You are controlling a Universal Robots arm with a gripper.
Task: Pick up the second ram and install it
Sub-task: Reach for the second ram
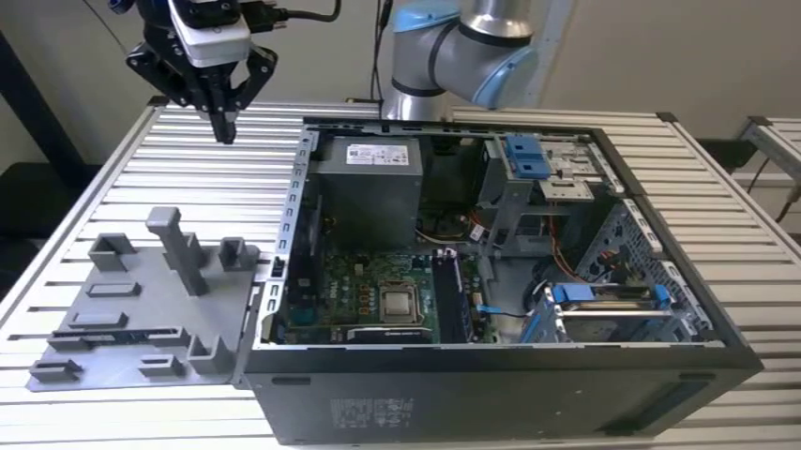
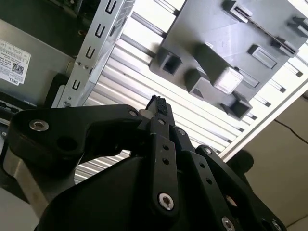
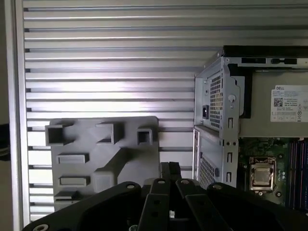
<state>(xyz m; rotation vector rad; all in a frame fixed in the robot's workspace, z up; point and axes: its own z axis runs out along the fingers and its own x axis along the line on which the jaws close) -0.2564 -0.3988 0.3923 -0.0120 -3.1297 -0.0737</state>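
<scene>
Slats of metal make up the table (image 1: 113, 178) in the exterior view, and on it you see an open computer case (image 1: 476, 403) with a flat grey tray (image 1: 138, 309) just beside it, on the exterior view's left. A tall grey post (image 1: 175, 246) stands on the tray. The gripper (image 1: 225, 129) hangs high in the air, past the far end of the tray and well apart from it. Its two fingers are pressed together at the tips and there is nothing between them. Near the front end of the tray you can spot a thin dark strip standing on its long edge, and I judge it to be the second ram (image 1: 107, 334). It runs longways across the tray, from the exterior view's left to its right. So the stick is below the gripper and toward the front of the table, with the post between the two. In the second wrist view the gripper (image 2: 156, 108) has its fingers closed and empty, the post (image 2: 226, 79) shows its pale top, and the dark strip at the tray's far end looks like the second ram (image 2: 267, 21). In the first wrist view the closed gripper (image 3: 169, 171) points down at the tray (image 3: 120, 154), which sits beside the case (image 3: 216, 96).
</scene>
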